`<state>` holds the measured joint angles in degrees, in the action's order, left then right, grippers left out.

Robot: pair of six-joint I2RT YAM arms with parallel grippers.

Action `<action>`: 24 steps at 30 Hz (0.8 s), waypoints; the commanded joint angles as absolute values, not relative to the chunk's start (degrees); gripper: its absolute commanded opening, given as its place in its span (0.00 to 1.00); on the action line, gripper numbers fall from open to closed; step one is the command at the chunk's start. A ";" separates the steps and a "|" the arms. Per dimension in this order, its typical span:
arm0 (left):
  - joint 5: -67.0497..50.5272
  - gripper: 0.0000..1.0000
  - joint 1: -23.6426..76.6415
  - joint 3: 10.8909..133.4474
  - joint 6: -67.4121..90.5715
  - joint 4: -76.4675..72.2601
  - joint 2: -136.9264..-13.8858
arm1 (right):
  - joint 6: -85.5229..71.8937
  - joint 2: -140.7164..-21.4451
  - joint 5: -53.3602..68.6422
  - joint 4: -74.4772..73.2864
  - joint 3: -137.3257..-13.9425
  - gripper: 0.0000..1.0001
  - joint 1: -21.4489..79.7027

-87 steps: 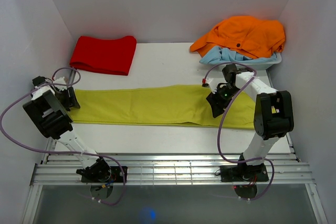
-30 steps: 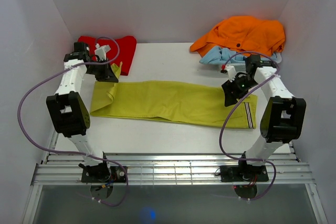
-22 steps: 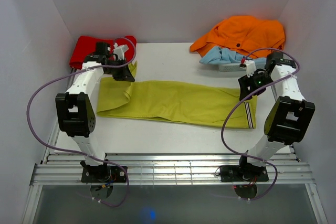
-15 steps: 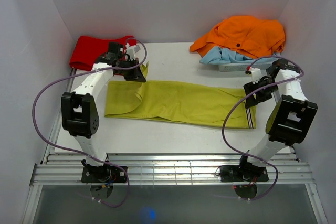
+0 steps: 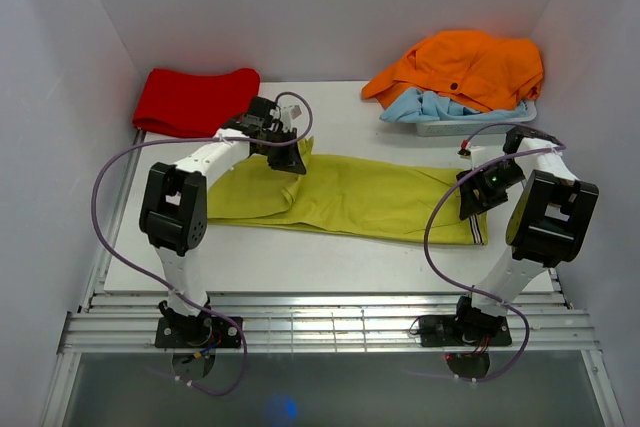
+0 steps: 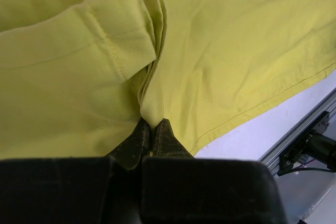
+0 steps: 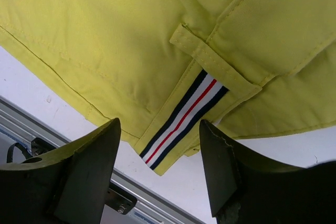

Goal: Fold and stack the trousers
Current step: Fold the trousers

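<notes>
White table (image 5: 330, 112) carries the trousers (image 5: 370, 197) across its middle. From above we cannot see the leg end beneath the left gripper (image 5: 292, 160). Their long axis runs left to right, with the striped waistband lining (image 7: 181, 116) at the right. Left arm reaches inward, jaws pinched on a fabric fold. The right gripper (image 5: 473, 197) hovers over the waistband with its jaws spread.

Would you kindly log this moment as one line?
left gripper shut on trousers leg end | right gripper open over waistband | fold partial
</notes>
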<state>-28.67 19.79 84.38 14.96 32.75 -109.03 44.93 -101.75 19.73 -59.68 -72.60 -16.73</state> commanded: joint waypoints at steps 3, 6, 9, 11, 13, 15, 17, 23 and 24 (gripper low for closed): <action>-27.34 0.00 22.67 82.36 16.79 29.71 -110.91 | 44.21 -101.51 21.44 -59.76 -74.18 0.67 -16.61; -26.63 0.00 23.73 81.65 17.57 29.27 -112.06 | 44.21 -101.60 21.53 -60.20 -74.62 0.67 -16.61; -26.81 0.01 24.61 80.60 18.28 29.09 -112.33 | 44.30 -101.69 21.36 -60.29 -74.79 0.67 -16.61; -28.20 0.07 24.78 79.81 18.11 29.18 -112.06 | 44.38 -101.69 21.27 -60.29 -75.14 0.67 -16.61; -29.26 0.23 24.87 79.45 17.06 29.18 -111.27 | 44.30 -101.60 21.27 -60.47 -75.32 0.67 -16.61; -30.84 0.60 24.87 79.28 15.48 29.27 -109.78 | 44.21 -101.51 21.36 -60.56 -75.67 0.68 -16.70; -31.02 0.87 24.87 79.02 12.33 29.36 -105.75 | 44.03 -101.16 21.45 -60.64 -75.94 0.68 -16.70; -32.09 0.94 24.35 77.43 4.14 33.21 -95.98 | 44.03 -100.28 23.46 -61.70 -77.69 0.68 -16.61; -31.30 0.91 23.21 76.74 3.78 34.27 -95.37 | 44.03 -100.20 23.81 -61.79 -78.04 0.67 -16.61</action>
<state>-30.20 24.38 77.49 8.73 31.79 -102.13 44.12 -101.73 21.17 -60.12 -75.07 -16.73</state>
